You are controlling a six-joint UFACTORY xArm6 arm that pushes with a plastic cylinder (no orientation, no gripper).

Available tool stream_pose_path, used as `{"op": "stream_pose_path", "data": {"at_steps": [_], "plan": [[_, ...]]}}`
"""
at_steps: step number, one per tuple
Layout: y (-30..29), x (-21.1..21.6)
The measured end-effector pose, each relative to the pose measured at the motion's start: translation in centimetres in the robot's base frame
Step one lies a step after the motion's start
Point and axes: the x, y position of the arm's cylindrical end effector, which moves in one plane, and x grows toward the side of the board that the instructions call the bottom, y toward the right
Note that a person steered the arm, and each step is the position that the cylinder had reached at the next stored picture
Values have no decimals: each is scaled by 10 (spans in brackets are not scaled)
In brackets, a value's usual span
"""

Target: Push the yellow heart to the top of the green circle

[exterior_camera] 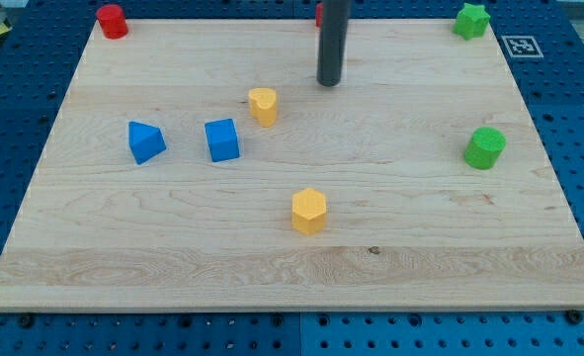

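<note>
Tip (329, 83) upper-right of yellow heart (263, 105), blue cube (222, 139) beside

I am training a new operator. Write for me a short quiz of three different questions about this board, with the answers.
1. True or false: my tip touches the yellow heart.
2. Which block lies nearest the view's bottom? A) blue cube B) yellow hexagon C) green circle
3. Fill in: the green circle lies toward the view's ____ of the yellow heart.

Key: 1 false, the tip stands apart, up and to the view's right of the heart. 2 B. 3 right.
</note>
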Motion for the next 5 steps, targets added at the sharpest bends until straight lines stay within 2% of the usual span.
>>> {"op": "stream_pose_path", "data": {"at_steps": [1,3,5], "plan": [[-31,0],[-36,-5],[-96,-26]]}}
